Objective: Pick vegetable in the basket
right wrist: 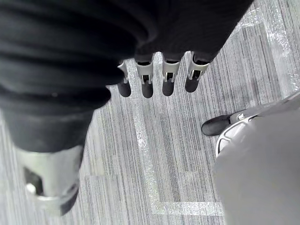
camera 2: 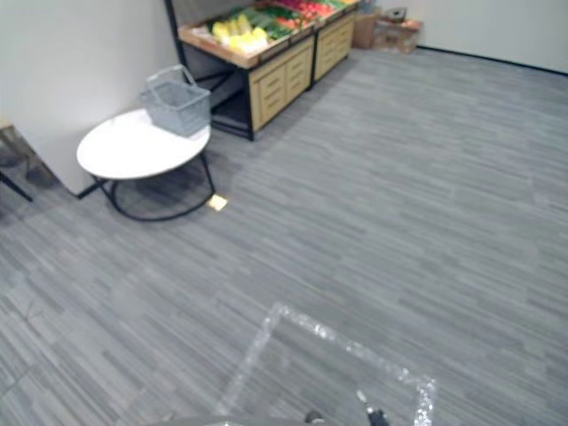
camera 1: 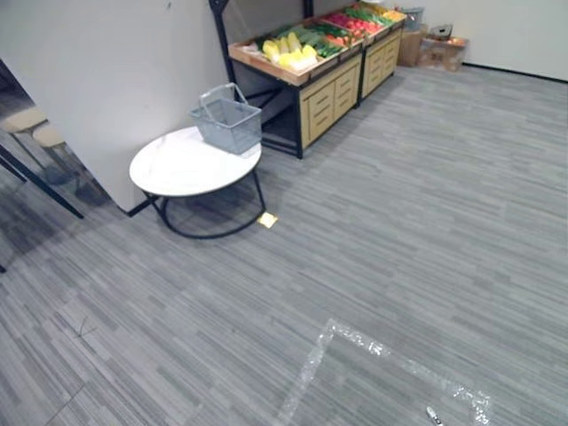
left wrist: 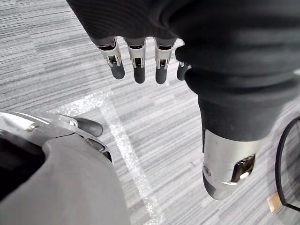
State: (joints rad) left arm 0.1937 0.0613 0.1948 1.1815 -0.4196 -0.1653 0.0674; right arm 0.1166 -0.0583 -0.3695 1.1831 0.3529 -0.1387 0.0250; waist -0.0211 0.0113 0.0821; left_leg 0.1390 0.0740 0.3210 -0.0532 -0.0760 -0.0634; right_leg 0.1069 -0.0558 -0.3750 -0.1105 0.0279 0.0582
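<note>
In the left eye view, a grey wire shopping basket with a raised loop handle (camera 1: pixel 227 124) stands upright on the far edge of a round white table with a black metal frame (camera 1: pixel 182 169). The table sits against a pale wall. Just past the basket stands a long wooden produce stand with pale drawers (camera 1: pixel 333 93). Its slanted top carries the piled yellow, green and red vegetables (camera 1: pixel 288 51) (the yellow ones lie nearest the basket). The vegetables are on the stand and well apart from both hands.

In the right eye view, a small yellow square tag (camera 2: pixel 216 203) lies on the grey striped carpet floor (camera 2: pixel 426 195), just beside the table's base ring. A shiny clear tape outline (camera 2: pixel 257 351) marks the carpet in the foreground. Brown cardboard boxes (camera 2: pixel 390 34) sit in the far corner past the stand.

In the left wrist view, the left hand (left wrist: pixel 159 56) hangs over the carpet with its fingers (left wrist: pixel 117 65) straight, side by side and relaxed. Its thumb (left wrist: pixel 229 164) stands apart from them.

In the right wrist view, the right hand (right wrist: pixel 146 77) hangs the same way above the tape, fingers straight and loose, thumb (right wrist: pixel 49 183) off to one side.
</note>
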